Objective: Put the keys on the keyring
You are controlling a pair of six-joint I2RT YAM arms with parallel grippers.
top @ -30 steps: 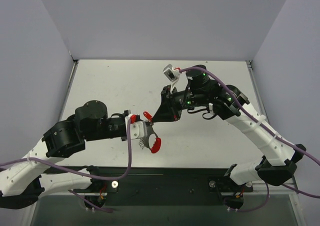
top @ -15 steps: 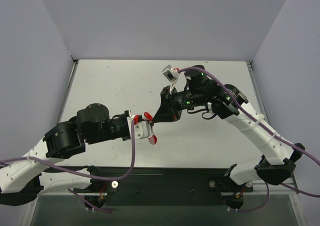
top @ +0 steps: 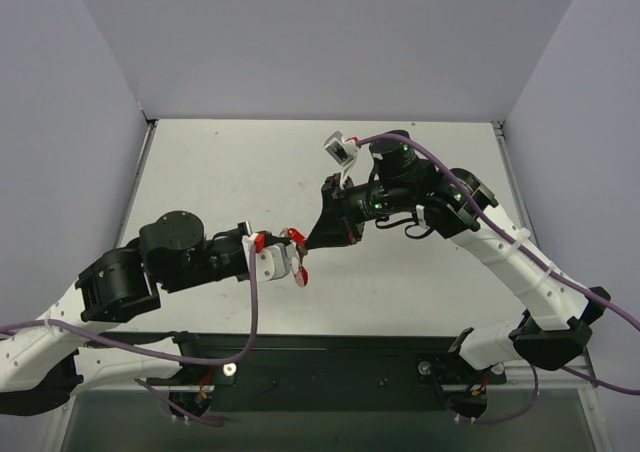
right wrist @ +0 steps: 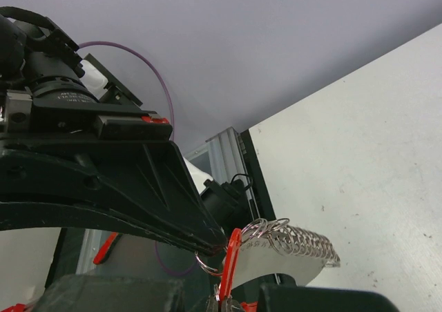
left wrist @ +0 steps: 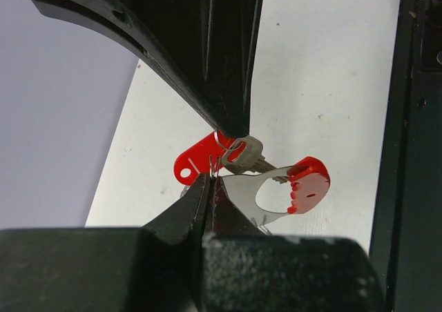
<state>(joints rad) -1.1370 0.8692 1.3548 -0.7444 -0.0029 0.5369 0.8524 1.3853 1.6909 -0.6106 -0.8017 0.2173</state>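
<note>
Both grippers meet above the middle of the table. My left gripper is shut on a thin wire loop of the keyring. The keyring's silvery plate with a red end hangs just beside the jaws. In the right wrist view its row of silver rings shows. My right gripper is shut on the small ring joining the red tag and the key, right at the left gripper's tip. A silver blade lies between the red tag and the plate.
The white table spreads under both arms, bounded by grey walls left, back and right. A black rail runs along the near edge by the arm bases.
My left arm has drawn back to the left and turned its wrist, and the keyring's red end has swung up closer to the gripper. The right arm has barely moved.
</note>
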